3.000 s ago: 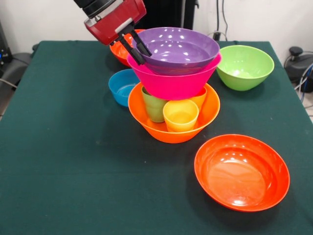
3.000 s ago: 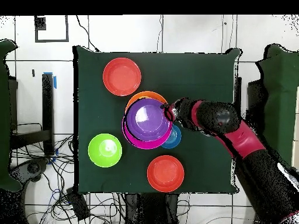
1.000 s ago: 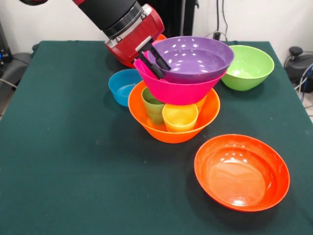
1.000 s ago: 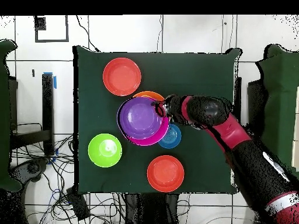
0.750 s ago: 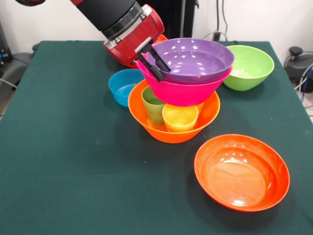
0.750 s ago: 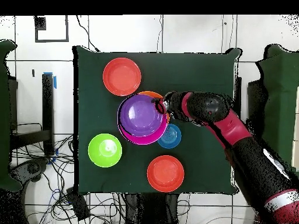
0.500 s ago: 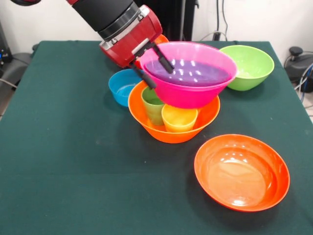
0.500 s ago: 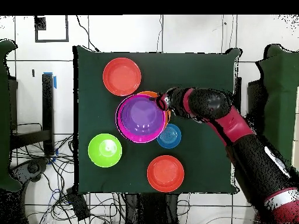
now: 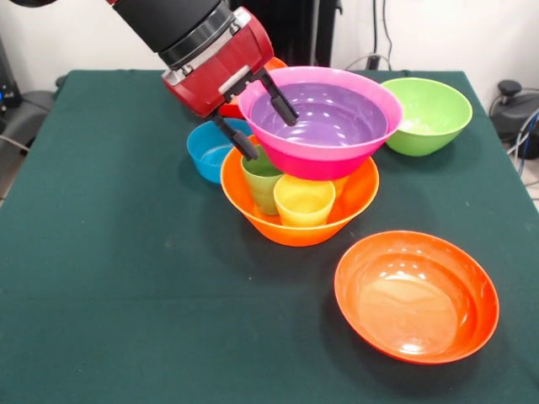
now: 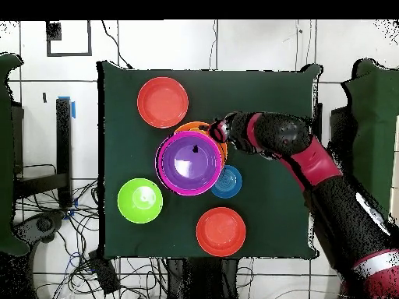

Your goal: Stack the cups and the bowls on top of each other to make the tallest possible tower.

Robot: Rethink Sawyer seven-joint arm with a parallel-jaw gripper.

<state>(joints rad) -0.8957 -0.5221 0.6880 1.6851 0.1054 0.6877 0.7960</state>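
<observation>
The tower stands mid-table. Its base is the large light orange bowl (image 9: pixel 286 227), with the green cup (image 9: pixel 261 181) and the yellow cup (image 9: pixel 303 199) in it; the orange cup is hidden behind them. The pink bowl (image 9: pixel 324 160) rests on the cups, a little tilted, with the purple bowl (image 9: pixel 320 118) nested inside it. My gripper (image 9: pixel 271 138) is open and straddles the pink bowl's left rim, one finger inside the purple bowl and one outside. In the overhead view the gripper (image 10: pixel 216 132) is at the upper right rim of the purple bowl (image 10: pixel 191 160).
The small blue bowl (image 9: pixel 206 147) sits just left of the tower, under my gripper. The lime green bowl (image 9: pixel 425 114) is at the back right. One red-orange bowl (image 9: pixel 417 295) is at the front right; the other (image 10: pixel 163 102) lies apart from the tower.
The purple bowl has sunk from sitting above the pink bowl's rim to nested inside it. My fingers have spread apart from the rim. The stack has shifted slightly.
</observation>
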